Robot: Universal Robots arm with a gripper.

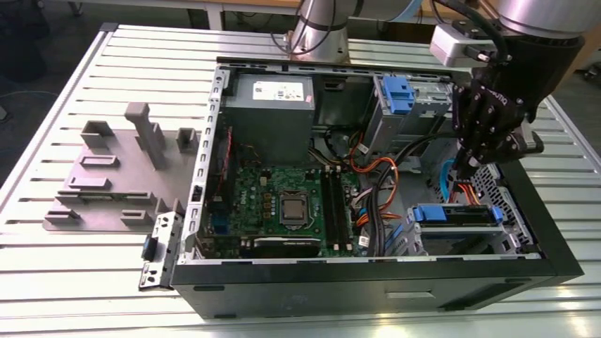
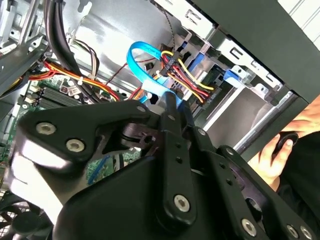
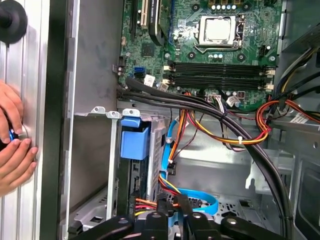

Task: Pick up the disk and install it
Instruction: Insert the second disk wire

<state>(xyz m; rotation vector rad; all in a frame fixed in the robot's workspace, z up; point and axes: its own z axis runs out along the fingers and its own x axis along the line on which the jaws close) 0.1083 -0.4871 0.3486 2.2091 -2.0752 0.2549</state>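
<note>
The gripper (image 1: 466, 163) hung inside the open computer case (image 1: 376, 285), at the exterior view's right, over the lower drive bay and the bundle of orange and blue cables (image 1: 449, 184). Its fingers (image 3: 181, 202) stood close together in the first wrist view, nearly meeting at the tips beside a cable connector (image 3: 161, 204), with nothing seen between them. The disk (image 1: 457, 215) sat in the lower bay, its blue carrier (image 3: 134, 141) showing at the bay's mouth. The motherboard (image 1: 286, 204) lay beyond the cables. A grey holder block (image 1: 112, 183) rested on the slatted table (image 1: 56, 282), outside the case. A person's hands (image 3: 12, 145) held a small dark object beyond the case wall.
</note>
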